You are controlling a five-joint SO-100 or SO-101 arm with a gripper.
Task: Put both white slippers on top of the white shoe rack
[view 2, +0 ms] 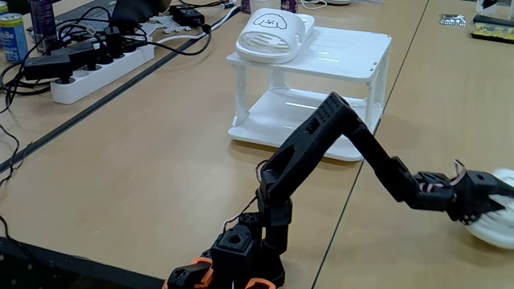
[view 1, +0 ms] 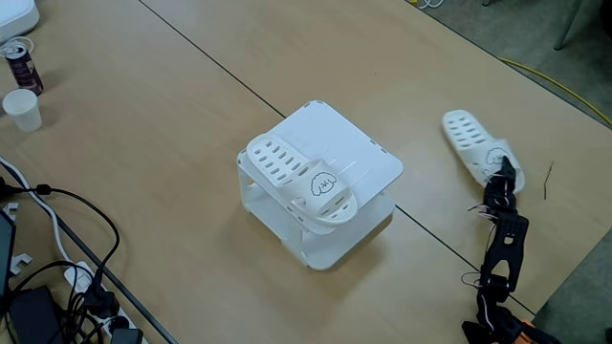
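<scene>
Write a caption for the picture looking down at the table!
One white slipper rests on the white shoe rack while the gripper reaches the second slipper.

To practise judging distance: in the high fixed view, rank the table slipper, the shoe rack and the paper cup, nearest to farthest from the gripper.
From the gripper:
1. Table slipper, right side, at the fingertips.
2. Shoe rack, centre.
3. Paper cup, far left edge.

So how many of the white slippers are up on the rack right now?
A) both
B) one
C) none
B: one slipper lies on the rack's top, while the other slipper is on the table, where the arm's tool reaches it.
</scene>
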